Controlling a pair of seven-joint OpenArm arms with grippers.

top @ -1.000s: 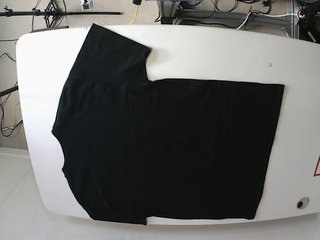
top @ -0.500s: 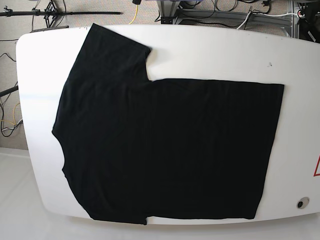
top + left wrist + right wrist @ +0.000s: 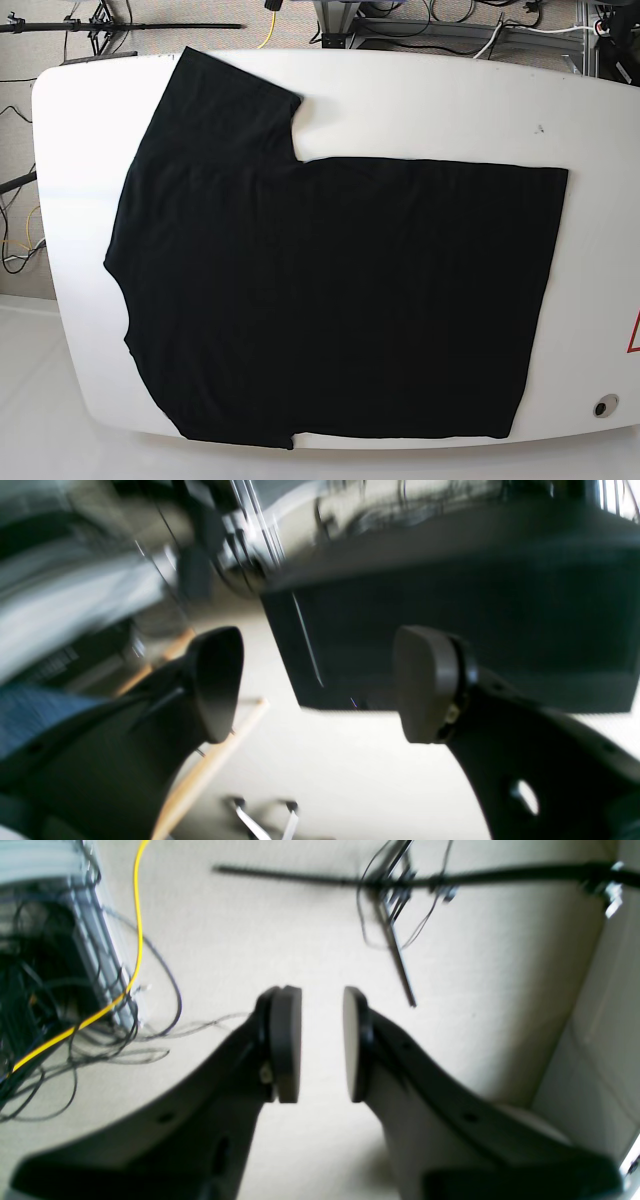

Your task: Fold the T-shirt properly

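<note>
Lying spread flat across the white bench (image 3: 420,100), the T-shirt (image 3: 340,300) shows no fold yet, so everything is left to do; left fingers (image 3: 215,680) stand wide, right fingers (image 3: 285,1040) narrowly parted (both empty, off the cloth)

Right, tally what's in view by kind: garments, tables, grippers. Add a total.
T-shirt: 1
Table: 1
Grippers: 2, the left gripper and the right gripper
Total: 4
</note>
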